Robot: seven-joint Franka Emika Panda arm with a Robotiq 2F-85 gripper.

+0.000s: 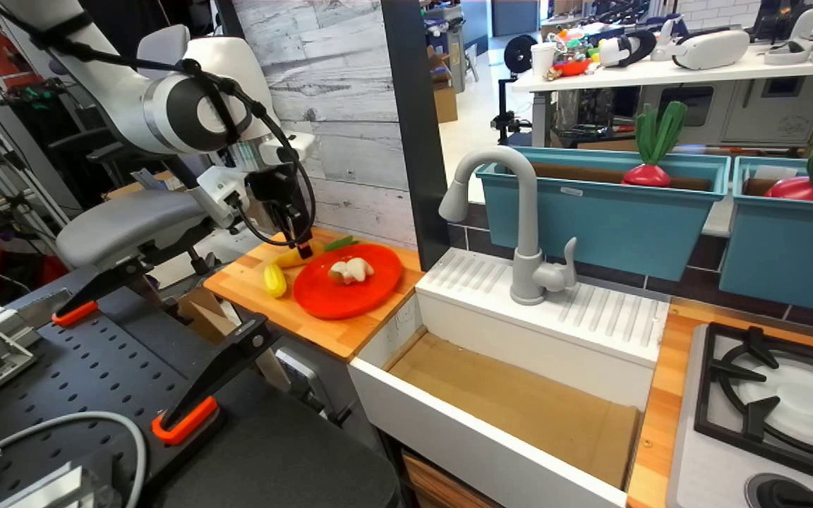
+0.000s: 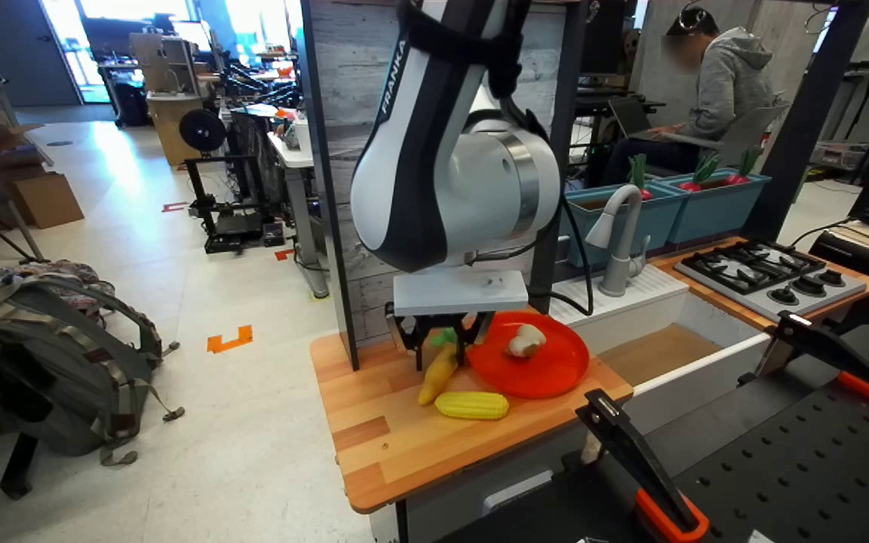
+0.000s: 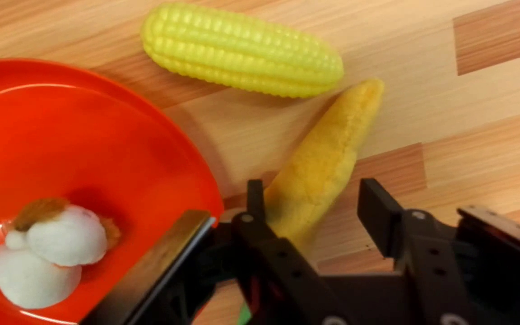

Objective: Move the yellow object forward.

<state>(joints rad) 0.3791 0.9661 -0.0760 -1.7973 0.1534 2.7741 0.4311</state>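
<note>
The yellow object (image 3: 327, 149) is a long soft orange-yellow toy, a carrot, lying on the wooden counter beside the red plate (image 3: 106, 135). It also shows in both exterior views (image 1: 291, 259) (image 2: 438, 379). Its far end is hidden behind my fingers in the wrist view; green leaves (image 2: 443, 337) show at that end in an exterior view. My gripper (image 3: 314, 203) is open, pointing down, with its fingers on either side of the object. The left finger in the wrist view is close against it, contact unclear; a gap shows at the right finger.
A bright yellow corn (image 3: 242, 49) lies beside the object's near tip. The red plate holds a white and brown toy (image 2: 526, 341). A grey plank wall (image 1: 350, 141) stands behind the counter. A sink (image 1: 505, 402) and grey faucet (image 1: 526, 212) adjoin the counter.
</note>
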